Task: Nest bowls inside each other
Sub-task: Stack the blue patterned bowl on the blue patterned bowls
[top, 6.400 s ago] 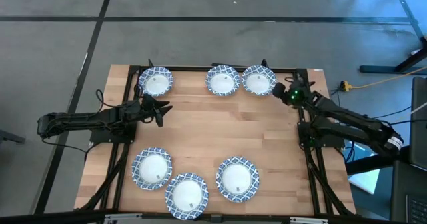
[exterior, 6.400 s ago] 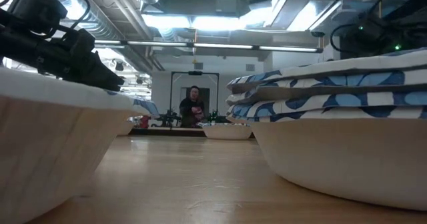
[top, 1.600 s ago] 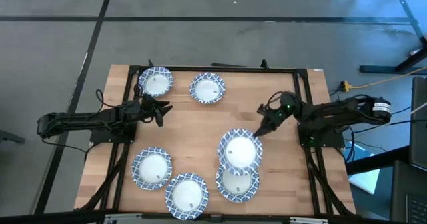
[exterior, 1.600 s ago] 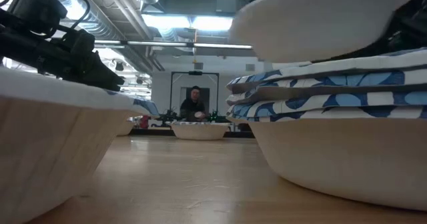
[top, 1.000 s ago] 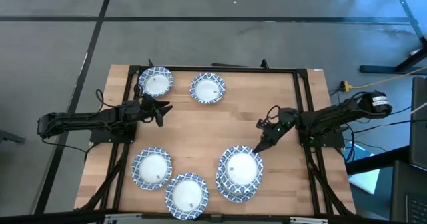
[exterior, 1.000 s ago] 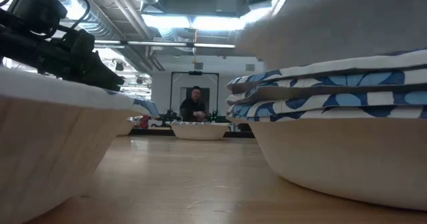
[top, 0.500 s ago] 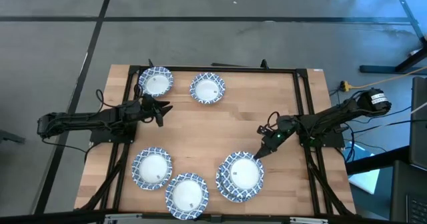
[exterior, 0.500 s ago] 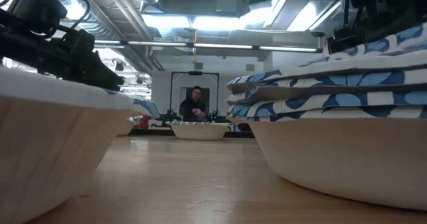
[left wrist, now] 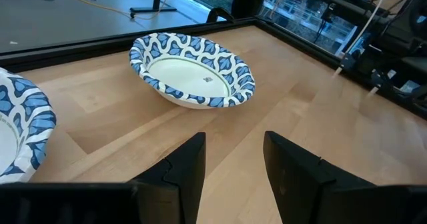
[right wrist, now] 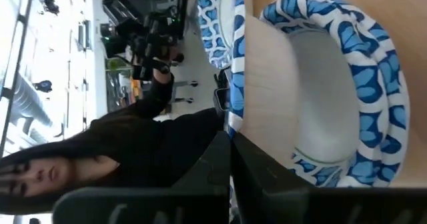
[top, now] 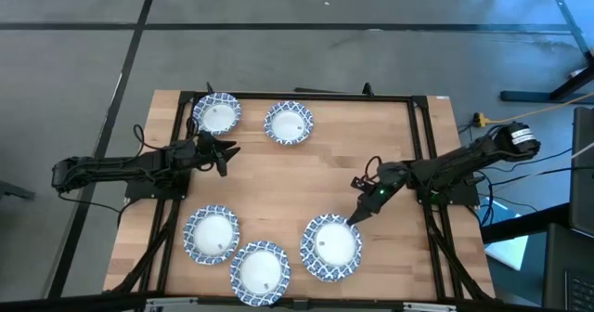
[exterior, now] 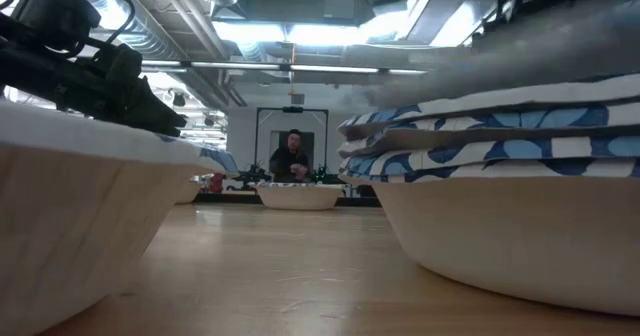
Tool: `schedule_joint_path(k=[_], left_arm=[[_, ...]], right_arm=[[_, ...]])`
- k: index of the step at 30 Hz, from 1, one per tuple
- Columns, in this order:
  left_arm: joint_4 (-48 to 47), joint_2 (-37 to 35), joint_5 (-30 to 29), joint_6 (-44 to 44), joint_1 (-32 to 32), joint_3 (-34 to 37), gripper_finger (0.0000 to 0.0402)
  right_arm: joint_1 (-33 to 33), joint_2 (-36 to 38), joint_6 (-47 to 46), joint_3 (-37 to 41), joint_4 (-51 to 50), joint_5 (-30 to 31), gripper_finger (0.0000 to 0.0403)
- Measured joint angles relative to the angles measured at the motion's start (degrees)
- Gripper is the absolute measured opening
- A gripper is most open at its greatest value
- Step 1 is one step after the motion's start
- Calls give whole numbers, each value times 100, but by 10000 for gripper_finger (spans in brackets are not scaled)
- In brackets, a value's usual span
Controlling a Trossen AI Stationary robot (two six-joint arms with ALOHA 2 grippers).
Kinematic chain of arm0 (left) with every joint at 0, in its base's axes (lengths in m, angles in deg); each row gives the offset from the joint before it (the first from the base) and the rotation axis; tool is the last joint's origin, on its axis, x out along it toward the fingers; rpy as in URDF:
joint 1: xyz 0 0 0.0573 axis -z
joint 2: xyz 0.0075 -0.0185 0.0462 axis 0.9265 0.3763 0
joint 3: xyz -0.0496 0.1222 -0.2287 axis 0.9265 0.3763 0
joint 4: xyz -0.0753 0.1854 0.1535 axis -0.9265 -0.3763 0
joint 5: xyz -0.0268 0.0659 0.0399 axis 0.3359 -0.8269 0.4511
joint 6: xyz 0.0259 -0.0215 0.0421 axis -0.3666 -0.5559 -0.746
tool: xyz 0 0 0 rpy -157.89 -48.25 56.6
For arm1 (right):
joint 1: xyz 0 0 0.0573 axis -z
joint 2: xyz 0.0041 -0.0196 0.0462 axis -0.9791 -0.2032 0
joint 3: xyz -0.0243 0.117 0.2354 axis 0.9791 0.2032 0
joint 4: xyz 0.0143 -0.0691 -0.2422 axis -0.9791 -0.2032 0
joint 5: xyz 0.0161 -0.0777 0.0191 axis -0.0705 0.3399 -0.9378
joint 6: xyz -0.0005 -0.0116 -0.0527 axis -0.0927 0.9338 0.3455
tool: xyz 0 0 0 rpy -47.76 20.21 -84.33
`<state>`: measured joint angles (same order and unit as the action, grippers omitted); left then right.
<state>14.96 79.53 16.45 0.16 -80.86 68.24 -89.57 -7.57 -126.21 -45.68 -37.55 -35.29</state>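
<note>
Currently the right end effector [top: 355, 215], fingers closed on its rim, holds the top bowl [top: 331, 247] of the five-o'clock stack on the tabletop [top: 297, 177]. Left end effector [top: 226, 156], open, idles at nine o'clock.

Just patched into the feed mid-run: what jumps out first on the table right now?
The right gripper sits at the rim of a stack of nested bowls at the table's near right, its fingers pinched on the top rim in the right wrist view. Two more bowls lie near left, and two single bowls at the far edge. The left gripper waits open at mid-left.
</note>
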Motion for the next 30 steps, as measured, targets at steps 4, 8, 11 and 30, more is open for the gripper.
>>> schedule_joint_path(k=[4, 8, 11, 30], left_arm=[[0, -2, 0, -2, 0, 1, 146], [0, -2, 0, -2, 0, -1, 146], [0, -1, 0, -4, -1, -1, 146], [0, -1, 0, -50, 0, 0, 146]], right_arm=[[0, -418, 103, -125, -1, -212, 6], [0, -788, 224, -204, 15, -168, 6], [0, -992, 292, -213, 10, -40, 12], [224, -1131, 620, -217, -22, 62, 148]])
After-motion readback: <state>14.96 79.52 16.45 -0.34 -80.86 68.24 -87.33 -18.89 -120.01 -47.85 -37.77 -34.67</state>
